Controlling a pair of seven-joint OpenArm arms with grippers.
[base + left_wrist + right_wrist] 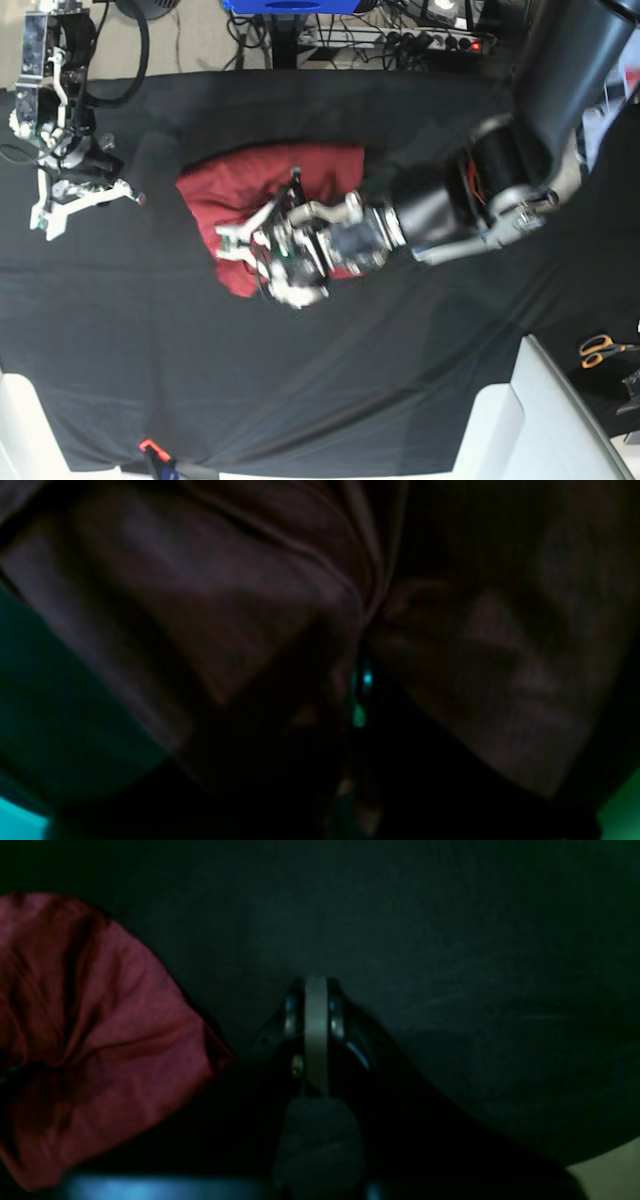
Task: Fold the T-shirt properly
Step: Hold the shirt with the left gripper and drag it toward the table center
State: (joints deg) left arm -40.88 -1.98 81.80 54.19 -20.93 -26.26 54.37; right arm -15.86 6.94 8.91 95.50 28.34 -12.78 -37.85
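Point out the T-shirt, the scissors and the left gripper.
T-shirt (235,182): base view, bare upper fabric.
Scissors (603,349): base view, orange handles.
Left gripper (238,246): base view, fingertips over the shirt.

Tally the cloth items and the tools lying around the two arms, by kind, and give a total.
Red shirt: 1
Black sheet: 1
Scissors: 1
Total: 3
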